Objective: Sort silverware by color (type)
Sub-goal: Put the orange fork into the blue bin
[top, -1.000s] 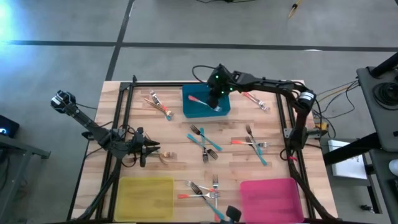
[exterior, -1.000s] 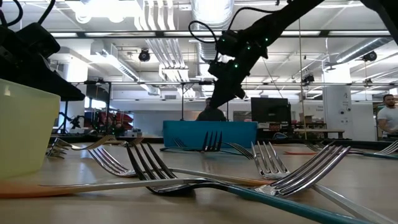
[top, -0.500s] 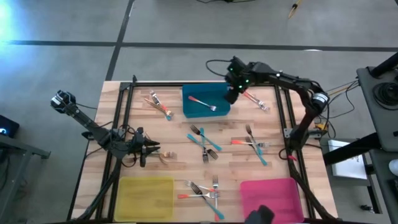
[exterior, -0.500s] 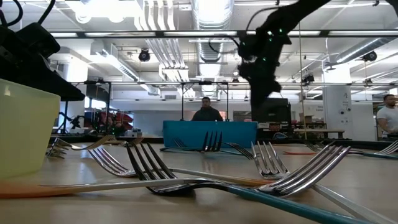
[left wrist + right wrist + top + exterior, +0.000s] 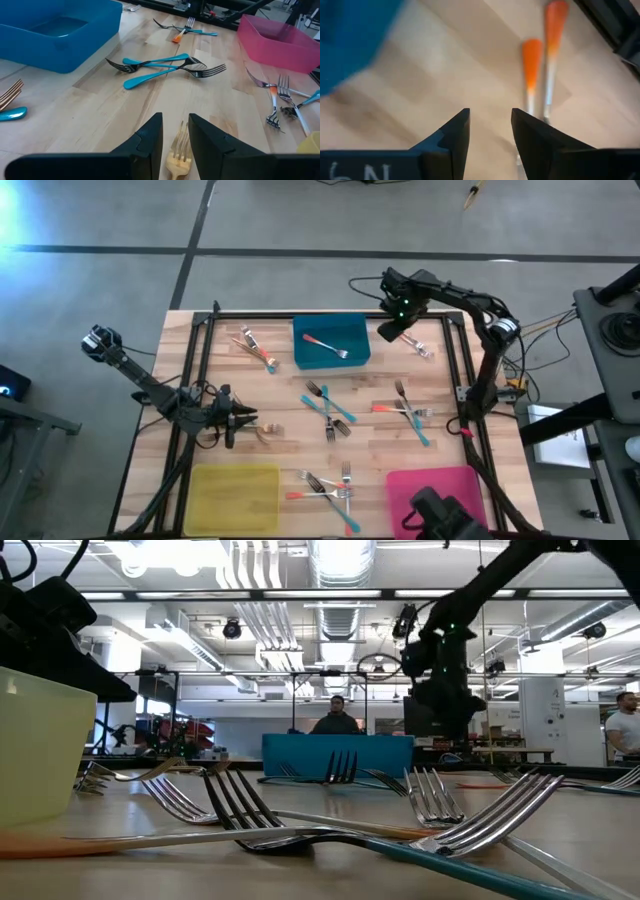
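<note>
Small forks lie scattered on the wooden table. My right gripper (image 5: 386, 332) (image 5: 490, 131) hangs open above the boards between the blue bin (image 5: 331, 343) and two red-orange-handled forks (image 5: 412, 342) (image 5: 543, 45), touching nothing. One red-orange-handled fork (image 5: 326, 345) lies flat inside the blue bin. My left gripper (image 5: 250, 419) (image 5: 175, 133) is part open above the table's left side; its fingers hang over the head of a gold fork (image 5: 178, 151) that lies on the table.
Crossed teal-handled forks (image 5: 326, 406) lie mid-table, a mixed group (image 5: 410, 414) to the right, another (image 5: 330, 490) near the front edge, and a pair (image 5: 258, 348) at the far left. A yellow bin (image 5: 235, 498) and a pink bin (image 5: 437, 494) sit at the near edge.
My right gripper has swung from over the blue bin toward the table's right edge and now hangs past the bin's right wall, close to the two red-orange forks. The red-orange fork stays lying in the bin. My left arm has kept still.
</note>
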Available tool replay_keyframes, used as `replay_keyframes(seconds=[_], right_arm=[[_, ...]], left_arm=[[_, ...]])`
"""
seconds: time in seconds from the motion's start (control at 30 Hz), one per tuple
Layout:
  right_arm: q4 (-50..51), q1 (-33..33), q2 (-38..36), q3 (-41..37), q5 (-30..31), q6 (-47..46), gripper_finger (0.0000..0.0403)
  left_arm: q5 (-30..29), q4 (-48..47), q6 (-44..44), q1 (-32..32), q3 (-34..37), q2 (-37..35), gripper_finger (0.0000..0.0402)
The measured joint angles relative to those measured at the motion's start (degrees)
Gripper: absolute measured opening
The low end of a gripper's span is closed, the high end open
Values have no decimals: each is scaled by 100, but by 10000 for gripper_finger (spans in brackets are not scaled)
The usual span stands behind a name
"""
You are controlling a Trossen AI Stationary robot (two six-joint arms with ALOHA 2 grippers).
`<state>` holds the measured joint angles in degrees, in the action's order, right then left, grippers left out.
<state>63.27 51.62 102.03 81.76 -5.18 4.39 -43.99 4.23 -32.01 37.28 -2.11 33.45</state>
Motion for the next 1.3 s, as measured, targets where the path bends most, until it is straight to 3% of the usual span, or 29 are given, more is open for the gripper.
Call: replay_keyframes(seconds=[0.87, 1.0, 1.23, 1.3], right_arm=[[415, 264, 1384, 31, 670, 856, 132], [417, 266, 1390, 24, 703, 929, 108], [440, 269, 1335, 9, 695, 991, 20], [458, 269, 1306, 4, 687, 992, 14]], left_arm=[[0, 2, -2, 2, 0, 0, 77], [0, 1, -1, 0, 0, 0, 77], [0, 0, -2, 2, -1, 0, 77], [0, 0, -2, 2, 0, 0, 77]])
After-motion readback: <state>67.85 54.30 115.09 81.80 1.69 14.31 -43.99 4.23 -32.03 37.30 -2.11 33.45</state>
